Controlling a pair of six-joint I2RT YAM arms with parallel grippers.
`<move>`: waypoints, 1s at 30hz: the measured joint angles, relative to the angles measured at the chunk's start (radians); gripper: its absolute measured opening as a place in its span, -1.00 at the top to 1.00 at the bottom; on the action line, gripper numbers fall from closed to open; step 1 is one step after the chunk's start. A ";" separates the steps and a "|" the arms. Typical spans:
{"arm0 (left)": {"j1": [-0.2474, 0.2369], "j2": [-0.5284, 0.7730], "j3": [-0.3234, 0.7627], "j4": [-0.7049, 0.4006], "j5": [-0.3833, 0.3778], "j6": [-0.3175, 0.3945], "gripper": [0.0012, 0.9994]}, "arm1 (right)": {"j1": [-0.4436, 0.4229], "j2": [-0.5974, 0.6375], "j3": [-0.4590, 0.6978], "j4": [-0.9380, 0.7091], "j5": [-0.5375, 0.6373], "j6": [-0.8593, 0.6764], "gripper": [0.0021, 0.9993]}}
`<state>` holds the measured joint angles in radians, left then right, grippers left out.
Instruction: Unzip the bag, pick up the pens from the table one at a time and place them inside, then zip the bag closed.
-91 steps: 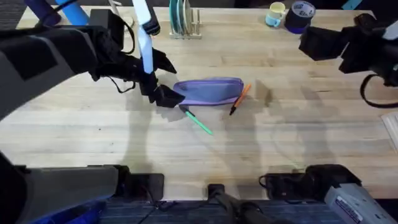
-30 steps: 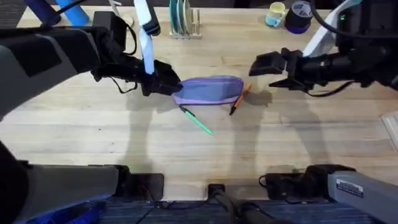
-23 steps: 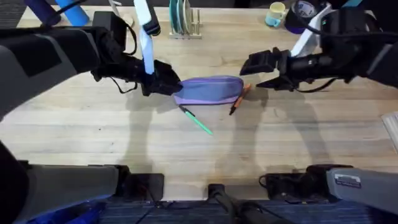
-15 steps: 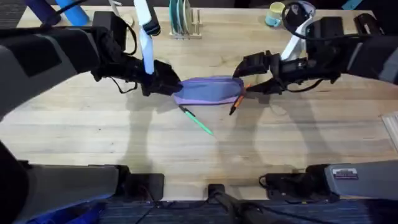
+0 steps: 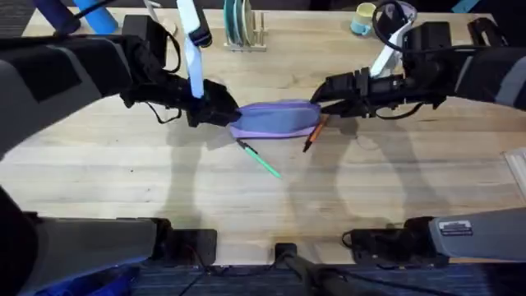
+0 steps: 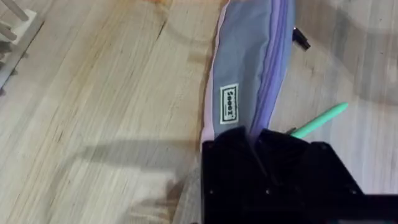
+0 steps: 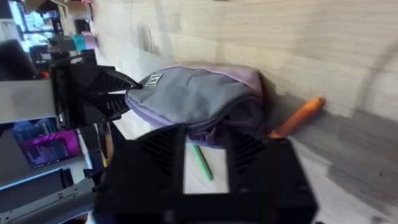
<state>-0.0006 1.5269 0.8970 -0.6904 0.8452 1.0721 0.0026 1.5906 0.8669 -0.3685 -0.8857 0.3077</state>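
The lavender bag [image 5: 275, 120] lies zipped across the middle of the table [image 5: 164, 189]. My left gripper [image 5: 228, 117] is shut on its left end; the left wrist view shows the black fingers [image 6: 230, 155] pinching the fabric tip of the bag [image 6: 239, 74]. My right gripper [image 5: 319, 100] is half open and closing at the bag's right end, with the bag [image 7: 193, 99] between its fingers [image 7: 155, 162]. The green pen [image 5: 260, 159] lies in front of the bag. The orange pen [image 5: 316, 131] rests against the bag's right end, below the right gripper.
A dish rack with plates [image 5: 241, 29] stands at the table's far edge. A mug [image 5: 362, 18] and a dark blue roll [image 5: 397, 18] sit at the far right. A white object [image 5: 518, 168] lies at the right edge.
My right arm swung in from the far right to the bag's right end. Three seconds ago the left gripper was just short of the bag; it then closed on the left end and has held still.
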 joint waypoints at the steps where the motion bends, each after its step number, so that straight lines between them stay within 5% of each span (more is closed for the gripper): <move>1: 0.000 0.000 0.000 0.000 0.000 0.000 0.92 | 0.000 0.000 0.000 0.000 -0.001 0.002 0.31; 2: 0.000 0.000 0.000 0.000 0.000 0.000 0.92 | 0.000 0.000 0.000 0.000 -0.003 0.004 0.46; 3: 0.000 0.000 0.000 -0.001 0.000 0.000 0.92 | 0.001 0.000 0.000 0.001 -0.013 0.007 0.87; 4: 0.000 0.000 0.000 -0.001 0.000 0.000 0.92 | 0.001 0.000 0.000 0.001 -0.014 0.007 0.91; 19: 0.002 0.000 0.000 -0.001 0.000 0.000 0.92 | -0.003 -0.003 0.046 -0.038 -0.036 -0.007 0.93; 30: 0.005 0.000 0.000 -0.001 -0.007 0.000 0.92 | 0.238 -0.137 0.285 -0.275 0.424 -0.163 0.94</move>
<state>0.0044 1.5269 0.8970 -0.6918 0.8379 1.0721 0.2409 1.4532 1.1524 -0.6432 -0.4618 0.1443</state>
